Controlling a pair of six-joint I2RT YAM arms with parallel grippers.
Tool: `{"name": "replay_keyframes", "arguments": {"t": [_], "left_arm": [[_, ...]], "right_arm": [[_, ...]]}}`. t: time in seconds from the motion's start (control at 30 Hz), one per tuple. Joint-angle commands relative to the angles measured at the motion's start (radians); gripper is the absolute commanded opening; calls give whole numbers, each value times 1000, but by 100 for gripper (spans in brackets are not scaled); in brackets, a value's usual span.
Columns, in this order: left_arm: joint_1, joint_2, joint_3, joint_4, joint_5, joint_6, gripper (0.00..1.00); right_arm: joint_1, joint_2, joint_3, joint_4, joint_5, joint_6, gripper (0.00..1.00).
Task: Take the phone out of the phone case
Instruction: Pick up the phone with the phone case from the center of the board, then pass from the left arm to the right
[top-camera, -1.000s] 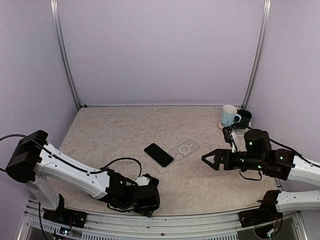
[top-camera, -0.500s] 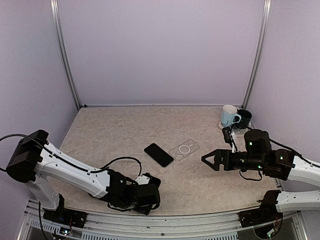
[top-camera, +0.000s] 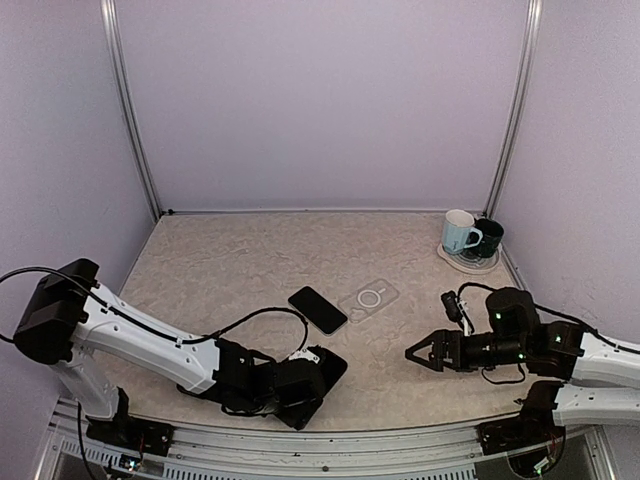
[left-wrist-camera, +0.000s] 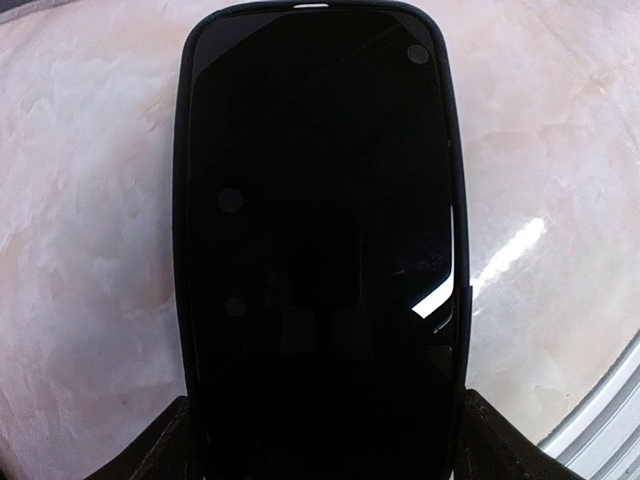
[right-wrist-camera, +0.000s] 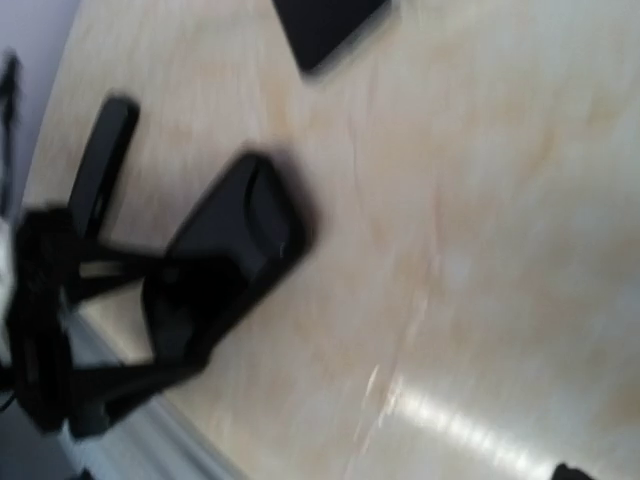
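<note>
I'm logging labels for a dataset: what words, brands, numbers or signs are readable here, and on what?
No readable words, brands or numbers anywhere.
clear case: a printed ring with a short line under it, a sign without letters.
black-cased phone in the left gripper: dark screen, no text.
loose phone: dark, blank.
pale mug and dark mug: too small to tell any print.

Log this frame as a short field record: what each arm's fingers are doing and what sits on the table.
left fingers: shut on black cased phone, near the front table edge
right fingers: open, holding nothing, pointing toward the left arm
table centre: bare black phone lying flat, clear case beside it
far right corner: pale mug and dark mug
right wrist view: blurred
</note>
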Motion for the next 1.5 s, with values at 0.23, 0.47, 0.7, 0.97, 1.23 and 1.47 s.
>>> {"name": "replay_keyframes", "arguments": {"t": [0.23, 0.47, 0.7, 0.97, 1.23, 1.47], "left_arm": [[35, -67, 21, 274, 90, 283, 55], [49, -79, 38, 320, 165, 358, 55], [51, -91, 54, 339, 198, 402, 55], [51, -100, 60, 358, 199, 417, 54], [40, -114, 56, 369, 207, 426, 53], [31, -116, 62, 368, 210, 434, 53]], "right_arm": [[-8, 162, -99, 293, -340, 161, 96], [-8, 267, -64, 415, -380, 188, 89], [-9, 324, -39, 486, -368, 260, 73], [-15, 343, -15, 453, -338, 260, 57], [-16, 314, -20, 437, -299, 277, 48], [-25, 304, -29, 479, -285, 325, 39]]}}
